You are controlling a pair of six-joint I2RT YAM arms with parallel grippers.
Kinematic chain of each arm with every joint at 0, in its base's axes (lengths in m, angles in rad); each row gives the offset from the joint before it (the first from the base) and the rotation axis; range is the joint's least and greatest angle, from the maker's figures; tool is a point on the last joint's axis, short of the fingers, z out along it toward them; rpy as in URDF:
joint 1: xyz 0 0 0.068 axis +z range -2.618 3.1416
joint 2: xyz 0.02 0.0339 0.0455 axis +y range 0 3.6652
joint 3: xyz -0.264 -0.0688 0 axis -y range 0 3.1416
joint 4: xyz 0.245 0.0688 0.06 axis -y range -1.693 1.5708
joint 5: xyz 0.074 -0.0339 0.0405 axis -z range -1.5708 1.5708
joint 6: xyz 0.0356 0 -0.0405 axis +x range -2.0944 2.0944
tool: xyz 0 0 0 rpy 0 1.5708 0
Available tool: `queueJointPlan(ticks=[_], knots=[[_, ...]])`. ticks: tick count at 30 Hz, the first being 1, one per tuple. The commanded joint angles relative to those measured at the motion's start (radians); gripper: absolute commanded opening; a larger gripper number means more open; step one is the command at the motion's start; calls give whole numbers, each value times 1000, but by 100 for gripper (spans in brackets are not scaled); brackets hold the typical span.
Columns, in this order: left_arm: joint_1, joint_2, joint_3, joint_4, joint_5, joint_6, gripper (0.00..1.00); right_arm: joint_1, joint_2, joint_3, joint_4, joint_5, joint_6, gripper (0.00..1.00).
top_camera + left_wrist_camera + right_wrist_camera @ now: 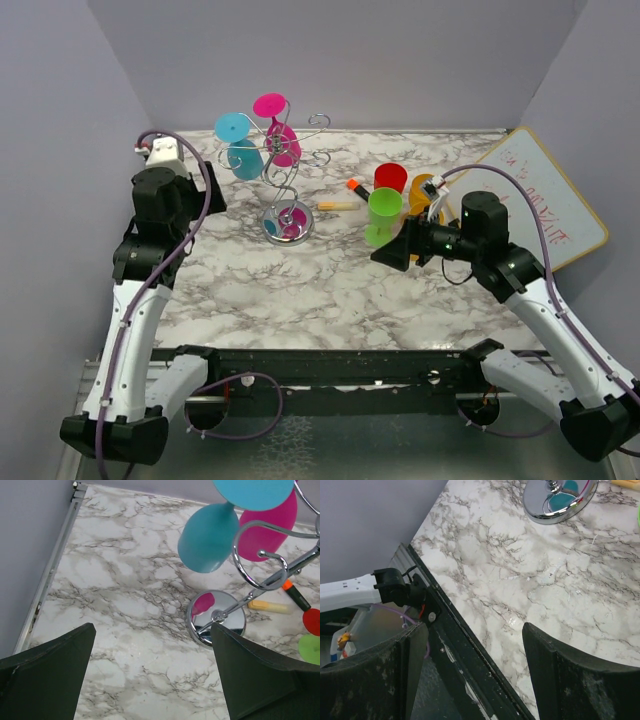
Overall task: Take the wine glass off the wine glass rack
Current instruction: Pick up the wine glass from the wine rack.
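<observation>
Blue wine glass (240,150) and pink wine glass (281,141) hang upside down on the wine glass rack (288,224), back of the worktop (330,290). Whiteboard (545,200) writing's too blurry to read. Left hand (152,630) is spread wide, near the blue one, not touching. Right hand (472,627) is spread too, well apart.

the chrome wine glass rack (287,224) stands upright toward the back left of the marble table (300,290), round mirror base flat. a teal wine glass (243,158) and a magenta wine glass (284,146) hang upside down, side by side, from its curled arms.
</observation>
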Motion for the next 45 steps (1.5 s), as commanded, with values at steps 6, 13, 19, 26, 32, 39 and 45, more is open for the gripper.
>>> queueJointPlan(ticks=[6,13,19,26,32,39,45], knots=[[264,64,37,55,306,12,99,6,-17,26,-47,52,-24,82],[396,201,129,136,533,-103,98,6,-13,36,-56,55,-13,82],[411,276,148,273,640,-217,97,6,-37,10,2,31,5,82],[414,305,120,447,597,-349,89,6,-60,2,-5,49,15,82],[414,338,116,556,736,-446,83,7,-63,-7,4,64,22,83],[413,424,62,779,922,-634,70,6,-53,-12,8,75,51,83],[413,462,53,829,1000,-665,60,6,-47,-6,9,66,65,83]])
